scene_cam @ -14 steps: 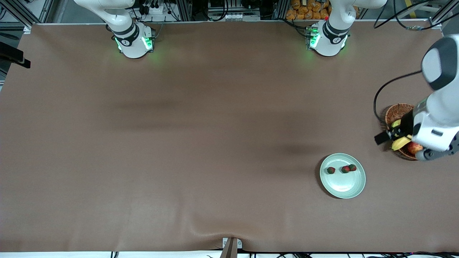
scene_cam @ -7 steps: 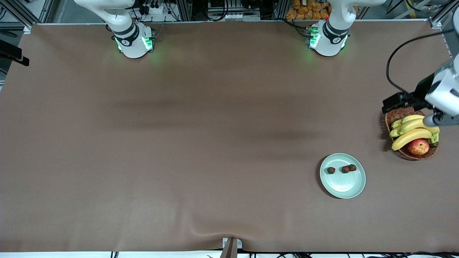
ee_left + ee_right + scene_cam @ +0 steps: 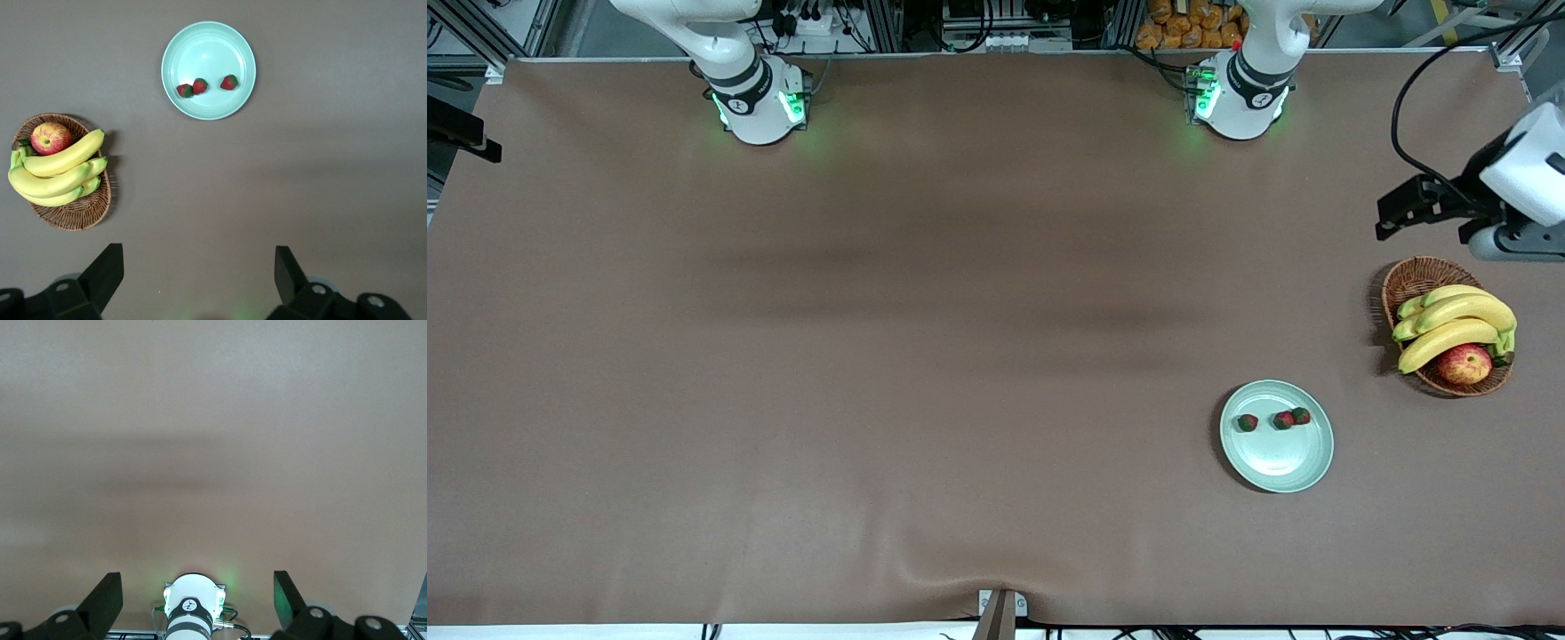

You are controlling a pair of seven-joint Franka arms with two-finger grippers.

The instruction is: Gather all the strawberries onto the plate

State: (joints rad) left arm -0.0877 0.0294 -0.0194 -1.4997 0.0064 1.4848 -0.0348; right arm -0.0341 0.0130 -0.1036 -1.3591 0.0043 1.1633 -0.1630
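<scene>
We see the three strawberries [image 3: 1272, 420] all lying on the mint-green plate [image 3: 1278, 462], in the half of it that is farther from the front camera; two of them touch each other and the third lies a little apart, toward the right arm's end. The plate stands on the brown table [image 3: 871, 356], near the left arm's end. Beside it, still closer to that end, there is a wicker basket [image 3: 1414, 280] with bananas [image 3: 1449, 324] and an apple [image 3: 1464, 364].

The left gripper [image 3: 199, 283] is up in the air over bare table next to the basket, with its fingers spread wide and nothing between them. The strawberries are well apart from it. The right gripper [image 3: 197, 600] waits high over its own arm's base [image 3: 192, 611], also wide open and empty, far from the plate.
</scene>
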